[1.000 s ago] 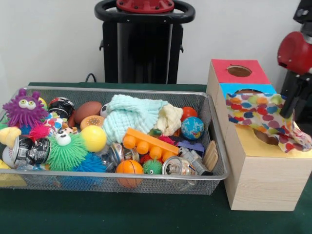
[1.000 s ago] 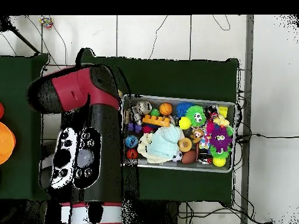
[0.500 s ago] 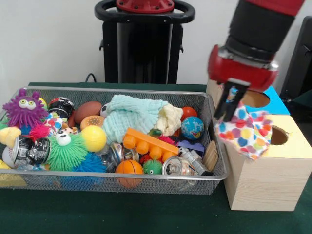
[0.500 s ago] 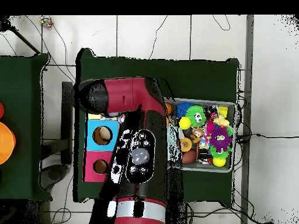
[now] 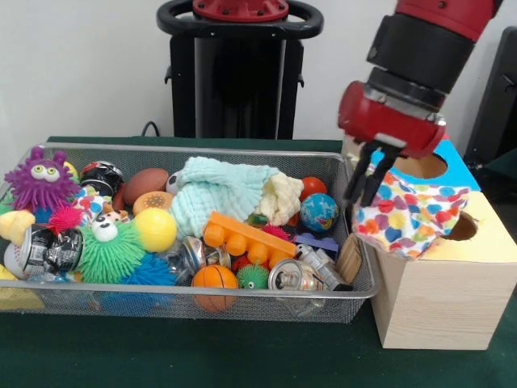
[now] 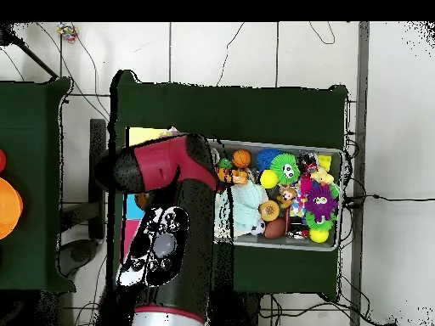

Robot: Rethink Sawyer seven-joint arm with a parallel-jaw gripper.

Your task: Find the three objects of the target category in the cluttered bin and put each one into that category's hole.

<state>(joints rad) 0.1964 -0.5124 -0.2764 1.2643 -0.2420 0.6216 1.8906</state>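
Moved: since half a second ago the polka-dot cloth has spread over the yellow hole's edge.
Jaws: closed on the cloth's upper corner, holding it.
Cloth: hangs below the jaws, draped on the wooden box.
Blue hole: just behind the jaws.
Mesh bin: beside them, full of toys.
Tabletop: green, beneath everything.
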